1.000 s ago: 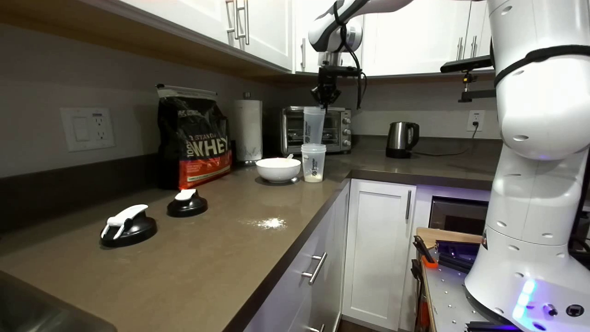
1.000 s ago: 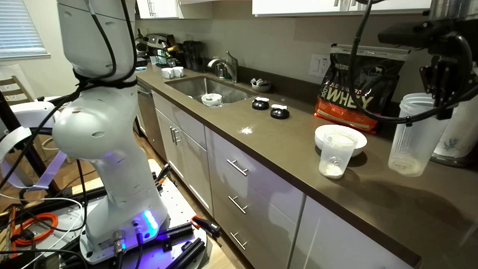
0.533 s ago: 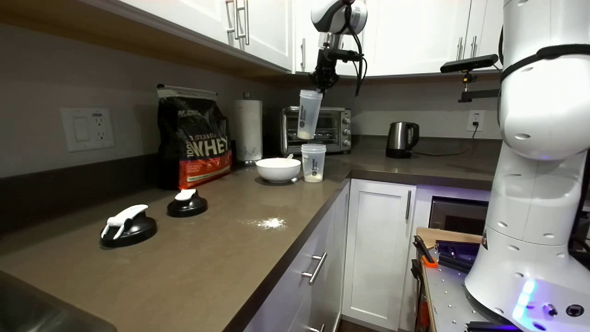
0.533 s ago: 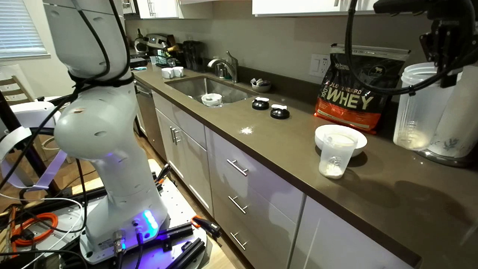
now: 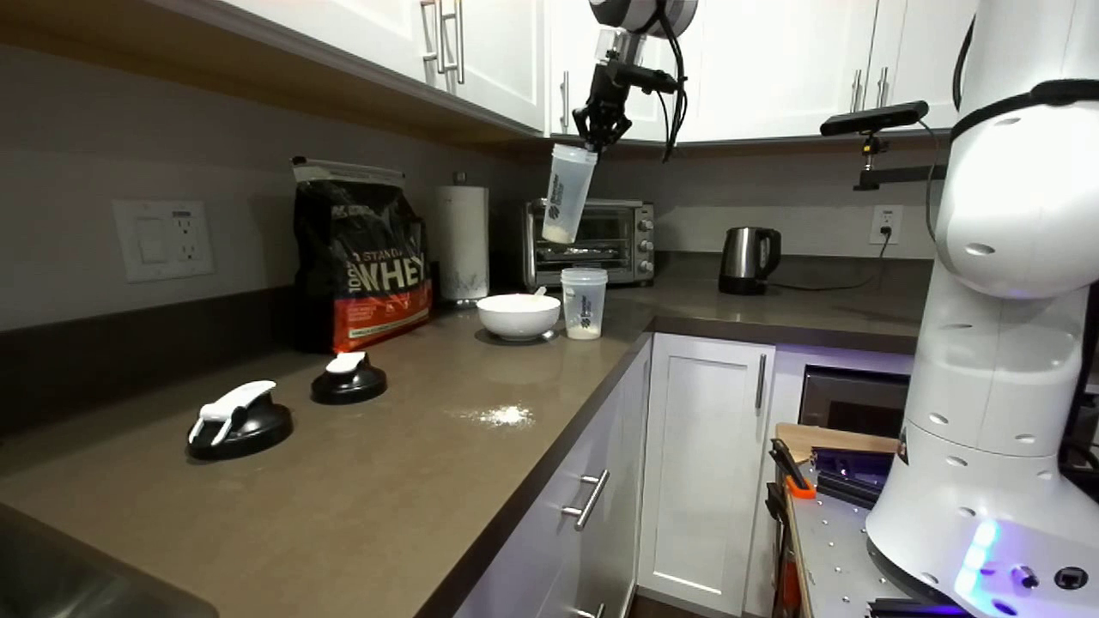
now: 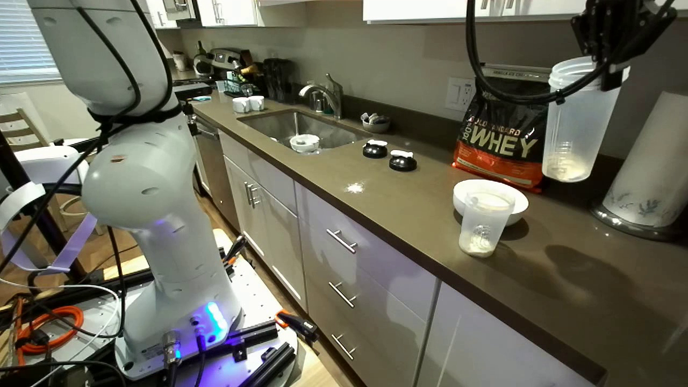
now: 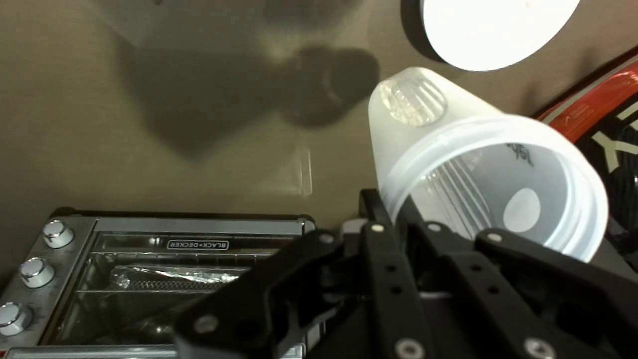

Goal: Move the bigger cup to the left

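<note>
Clearly tilted, the tall translucent whitish plastic tumbler [image 5: 570, 194] hangs above the brown countertop [image 5: 378, 498], fingers of the black gripper [image 7: 390, 210] clamped on its rim. In an exterior view its long axis leans, mouth toward one o'clock, base toward seven, air beneath; the shorter clear plastic cup [image 5: 584, 305] stands at six, near the dark front edge [image 5: 546, 463], and countertop stretches toward seven.
</note>
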Controlling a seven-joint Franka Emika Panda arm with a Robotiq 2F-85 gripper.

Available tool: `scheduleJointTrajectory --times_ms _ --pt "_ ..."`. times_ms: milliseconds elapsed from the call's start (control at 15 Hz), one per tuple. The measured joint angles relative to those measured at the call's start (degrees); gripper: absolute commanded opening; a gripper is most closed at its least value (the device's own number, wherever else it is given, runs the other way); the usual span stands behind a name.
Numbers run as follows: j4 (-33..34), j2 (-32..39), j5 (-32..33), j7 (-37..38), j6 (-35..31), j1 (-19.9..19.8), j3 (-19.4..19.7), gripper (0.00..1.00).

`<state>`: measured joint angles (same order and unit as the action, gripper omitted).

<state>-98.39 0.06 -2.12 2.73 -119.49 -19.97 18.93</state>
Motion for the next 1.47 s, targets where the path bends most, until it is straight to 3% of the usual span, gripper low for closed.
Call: scheduleJointTrajectory --times_ms 1467 --pt "-15.27 -10.97 -3.21 -6.23 0.86 10.43 -5.68 0.02"
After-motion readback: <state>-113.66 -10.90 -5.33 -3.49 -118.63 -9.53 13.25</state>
